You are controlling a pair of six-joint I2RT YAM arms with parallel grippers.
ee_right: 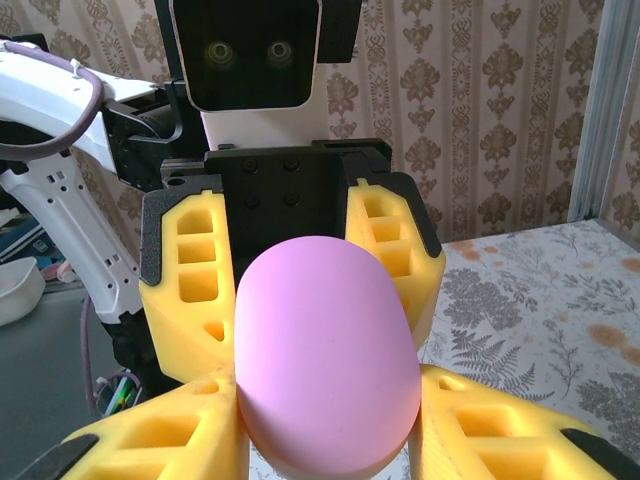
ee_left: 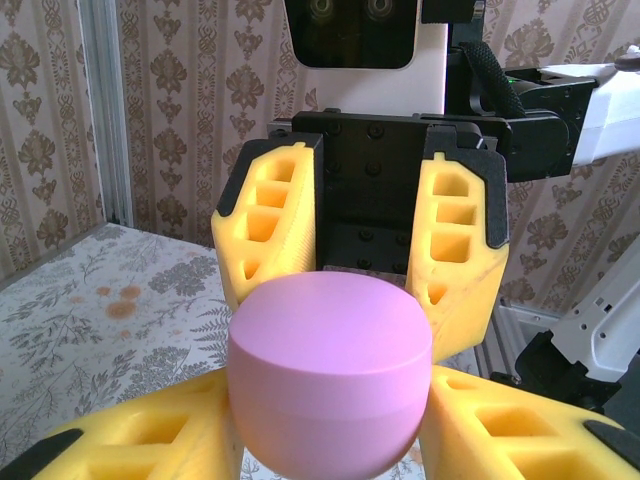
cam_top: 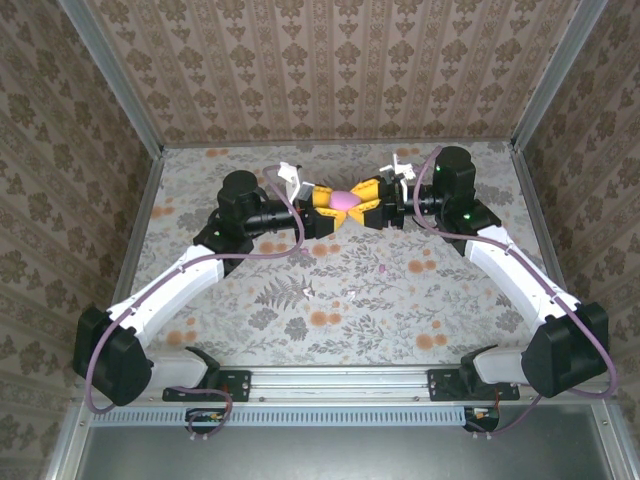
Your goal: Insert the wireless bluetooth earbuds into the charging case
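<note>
Top view: I see left claw [cam_top: 330, 198] and right claw [cam_top: 362, 201] both clenched on pink case [cam_top: 346, 199], mid-table, close to far wall [cam_top: 330, 70]. Open table [cam_top: 200, 170] left, right and near. Two tiny pink earbuds lie nearer, well apart from case.
Left wrist: my fingers [ee_left: 150, 440] press case sides, lid shut.
Right wrist: case gripped both sides, rounded end up.
</note>
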